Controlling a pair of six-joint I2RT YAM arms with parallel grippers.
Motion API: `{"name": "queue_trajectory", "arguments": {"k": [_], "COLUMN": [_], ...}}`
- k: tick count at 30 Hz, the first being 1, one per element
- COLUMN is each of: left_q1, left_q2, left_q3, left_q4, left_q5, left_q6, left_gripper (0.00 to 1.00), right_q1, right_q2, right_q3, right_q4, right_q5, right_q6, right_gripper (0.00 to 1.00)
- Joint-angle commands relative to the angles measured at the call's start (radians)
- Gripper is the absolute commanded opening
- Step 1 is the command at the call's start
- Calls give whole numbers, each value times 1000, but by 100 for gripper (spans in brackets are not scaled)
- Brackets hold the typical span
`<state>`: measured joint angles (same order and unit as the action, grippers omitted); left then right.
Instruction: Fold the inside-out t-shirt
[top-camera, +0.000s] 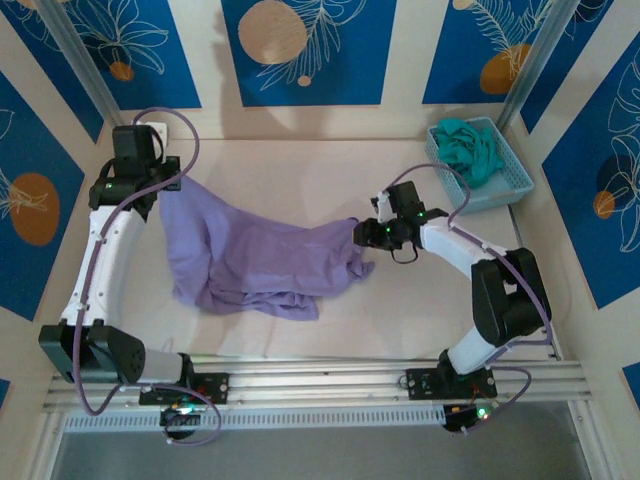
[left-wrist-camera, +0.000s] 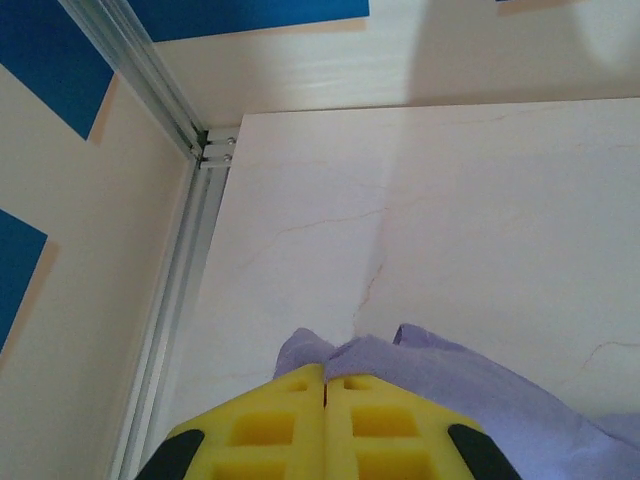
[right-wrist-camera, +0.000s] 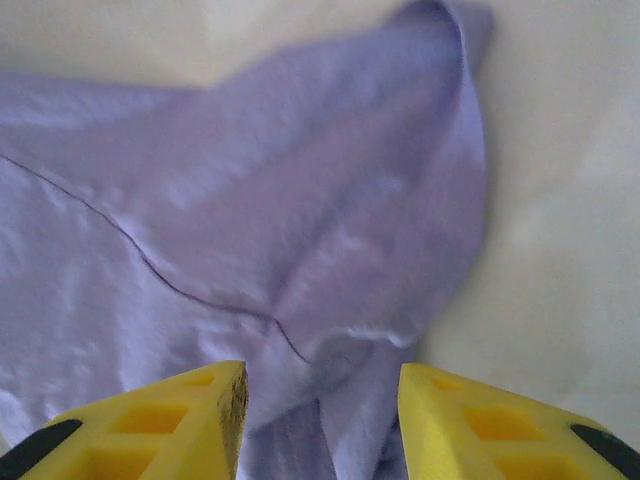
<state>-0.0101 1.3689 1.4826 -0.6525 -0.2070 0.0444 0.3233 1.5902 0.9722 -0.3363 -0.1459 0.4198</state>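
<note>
I count no fold made yet: the t-shirt (top-camera: 250, 262) lies bunched across the table (top-camera: 300, 170), my left gripper (left-wrist-camera: 323, 380) clenched on one edge, my right gripper (right-wrist-camera: 322, 378) parted over the other, all folding left to do

Table (top-camera: 300, 170): t-shirt (top-camera: 250, 258) left of centre; basket (top-camera: 512, 192) with garment (top-camera: 470, 150) far-right corner.
</note>
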Motion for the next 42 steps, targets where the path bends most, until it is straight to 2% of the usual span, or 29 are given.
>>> {"name": "queue_trajectory", "arguments": {"k": [1, 5, 10, 15, 25, 32, 42], "left_q1": [13, 12, 12, 13, 13, 13, 13], "left_q2": [-33, -34, -40, -42, -41, -42, -42], "left_q3": [-17, -21, -28, -30, -35, -38, -39], "left_q4": [33, 33, 40, 42, 48, 50, 53], "left_q5": [34, 45, 52, 62, 79, 85, 95], "left_q6": [-6, -6, -8, -9, -12, -14, -11], "left_gripper": [0, 0, 0, 0, 0, 0, 0], "right_q1": [-24, -59, -65, -64, -41, -35, -47], "right_q2": [24, 76, 129, 150, 160, 192, 82], "right_q3": [-53, -84, -78, -76, -86, -86, -117], "right_q4": [61, 184, 234, 252, 206, 323, 377], "right_q5": [-79, -199, -237, -244, -184, -274, -229], "right_q6": [57, 120, 151, 162, 154, 206, 188], "right_gripper": [43, 44, 47, 48, 51, 51, 46]}}
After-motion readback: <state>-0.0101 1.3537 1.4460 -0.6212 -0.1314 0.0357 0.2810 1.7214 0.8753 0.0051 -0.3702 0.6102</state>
